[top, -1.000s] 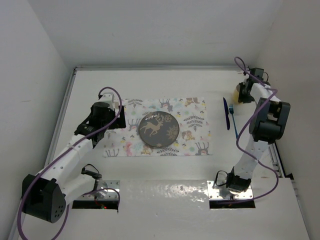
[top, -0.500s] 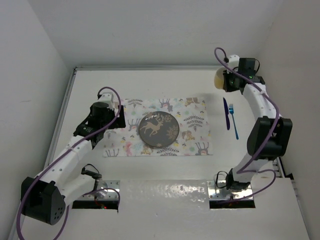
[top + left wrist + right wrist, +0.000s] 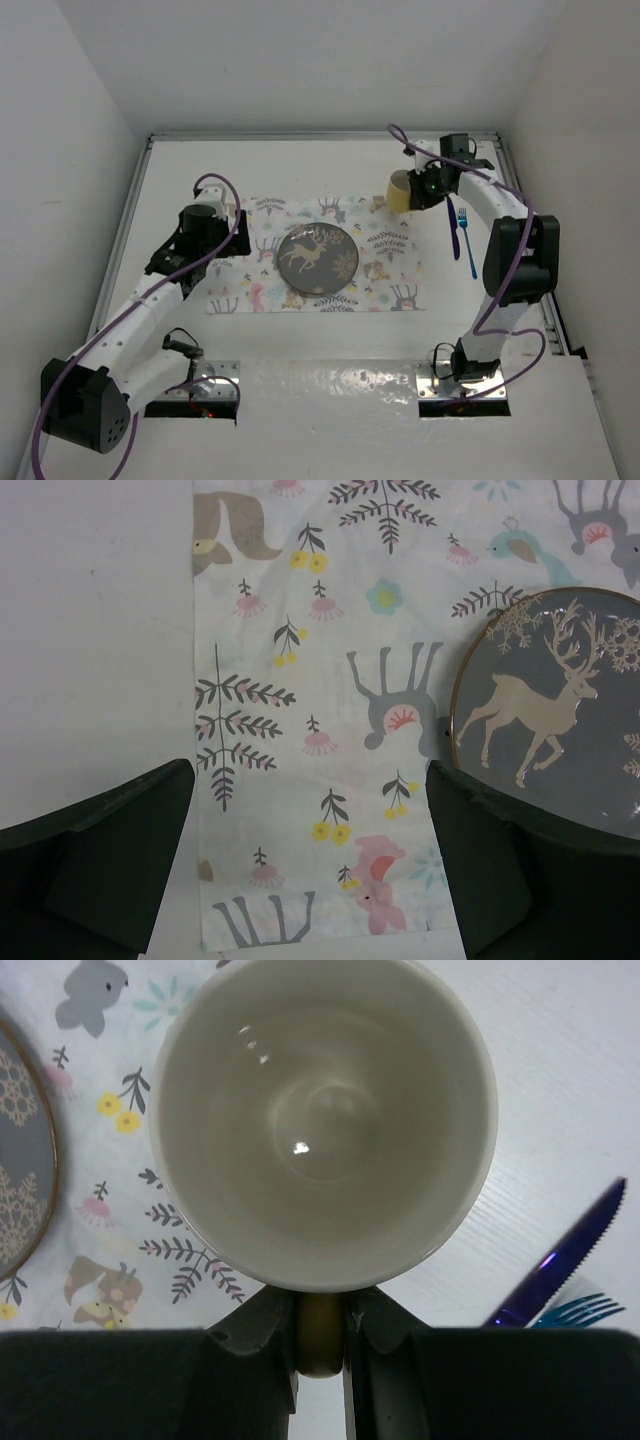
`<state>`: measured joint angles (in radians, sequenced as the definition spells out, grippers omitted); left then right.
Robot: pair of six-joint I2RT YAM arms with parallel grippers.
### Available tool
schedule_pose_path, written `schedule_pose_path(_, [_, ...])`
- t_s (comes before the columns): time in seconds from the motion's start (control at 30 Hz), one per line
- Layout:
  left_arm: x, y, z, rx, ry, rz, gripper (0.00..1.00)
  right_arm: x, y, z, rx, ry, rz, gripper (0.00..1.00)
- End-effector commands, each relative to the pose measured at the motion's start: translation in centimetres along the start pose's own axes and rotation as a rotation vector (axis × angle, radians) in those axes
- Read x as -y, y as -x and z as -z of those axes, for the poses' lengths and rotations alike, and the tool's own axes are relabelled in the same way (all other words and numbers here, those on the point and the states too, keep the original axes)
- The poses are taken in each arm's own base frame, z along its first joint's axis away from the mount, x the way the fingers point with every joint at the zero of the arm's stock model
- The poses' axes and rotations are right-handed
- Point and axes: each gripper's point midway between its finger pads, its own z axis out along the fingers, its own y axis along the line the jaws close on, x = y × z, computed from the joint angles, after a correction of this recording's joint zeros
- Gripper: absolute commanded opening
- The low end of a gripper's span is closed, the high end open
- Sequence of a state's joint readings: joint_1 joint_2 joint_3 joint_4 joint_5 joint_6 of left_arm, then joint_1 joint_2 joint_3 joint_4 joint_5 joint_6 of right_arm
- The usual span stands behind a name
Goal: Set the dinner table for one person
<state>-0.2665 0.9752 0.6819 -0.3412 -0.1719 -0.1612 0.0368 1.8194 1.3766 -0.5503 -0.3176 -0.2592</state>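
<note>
The step in hand looks like placing a cup (image 3: 322,1120): the right claw (image 3: 320,1328) grips it by its handle, upright above the far right corner of the printed mat (image 3: 390,272). The mat lies on the white dinner table (image 3: 190,180) with a plate (image 3: 317,258) at its middle. The left claw (image 3: 308,810) hangs wide open over the mat's left edge, gripping nothing. Next, I judge, the cup must be lowered level onto a bare spot, clear of the knife (image 3: 452,225) and fork (image 3: 467,245) just right of the mat, before release.
</note>
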Motion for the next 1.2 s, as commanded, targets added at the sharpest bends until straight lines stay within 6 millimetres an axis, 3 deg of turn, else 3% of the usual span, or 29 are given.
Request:
schedule_pose_path(0.0, [0.1, 1.7, 0.3, 0.059, -0.014, 0.004, 1.0, -0.4, 3.2, -0.3, 0.13, 0.019, 0.093, 0.0])
schedule_pose_path(0.53, [0.1, 1.3, -0.1, 0.038, -0.012, -0.003, 1.0, -0.6, 1.8, -3.4, 0.158, -0.028, 0.073, 0.0])
schedule_pose_path(0.63, [0.1, 1.2, -0.1, 0.033, -0.01, -0.002, 1.0, -0.6, 1.2, -3.6, 0.139, -0.03, 0.065, 0.09])
schedule_pose_path(0.77, [0.1, 1.2, -0.1, 0.033, -0.012, -0.002, 1.0, -0.7, 0.8, -3.3, 0.122, -0.031, 0.067, 0.33])
schedule_pose_path(0.8, [0.2, 1.2, -0.1, 0.034, -0.013, -0.002, 1.0, -0.8, 0.6, -3.1, 0.112, -0.027, 0.063, 0.43])
schedule_pose_path(0.9, [0.2, 1.3, -0.1, 0.037, -0.017, -0.003, 1.0, -1.0, 0.5, -2.3, 0.102, -0.026, 0.063, 0.52])
schedule_pose_path(1.0, [0.2, 1.4, 0.0, 0.038, -0.017, -0.003, 1.0, -1.2, 0.2, -1.0, 0.097, -0.047, 0.055, 0.55])
schedule_pose_path(1.17, [0.3, 1.7, 0.4, 0.054, -0.021, 0.001, 1.0, 0.4, 0.9, 3.9, 0.202, -0.143, -0.055, 0.57])
